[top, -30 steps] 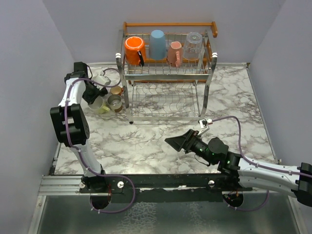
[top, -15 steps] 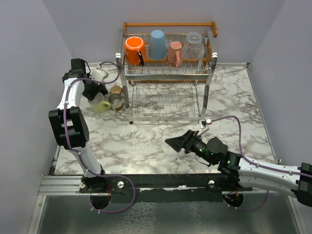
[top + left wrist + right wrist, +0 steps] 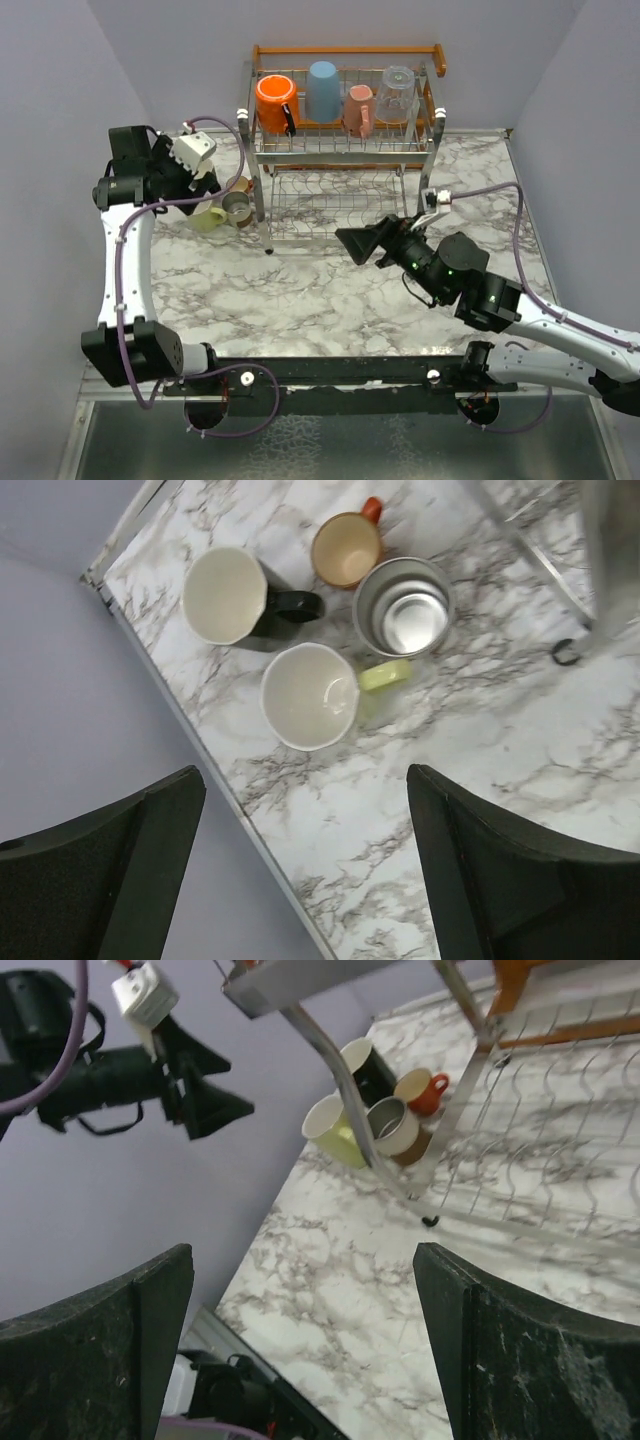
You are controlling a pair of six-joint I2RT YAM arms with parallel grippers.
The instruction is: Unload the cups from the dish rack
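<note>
The dish rack (image 3: 345,49) stands at the back of the table. Its upper tier holds a bright orange mug (image 3: 273,100), a light blue cup (image 3: 322,88), a pink cup (image 3: 358,108) and a clear glass (image 3: 396,92). Left of the rack, four cups stand on the marble: black (image 3: 225,595), small orange-red (image 3: 346,548), metallic (image 3: 403,608) and pale yellow (image 3: 310,695). My left gripper (image 3: 305,785) hangs open above them, holding nothing. My right gripper (image 3: 352,240) is open and bare in front of the rack's lower tier, facing its left leg (image 3: 370,1110).
The table's left edge (image 3: 180,710) and the grey wall lie close beside the cup group. The rack's front left foot (image 3: 565,652) stands just right of the metallic cup. A metal rail (image 3: 130,375) runs along the near edge by the arm bases.
The left gripper opened, let go of the pale yellow cup on the table and rose above the group. The right arm lifted and moved forward toward the rack.
</note>
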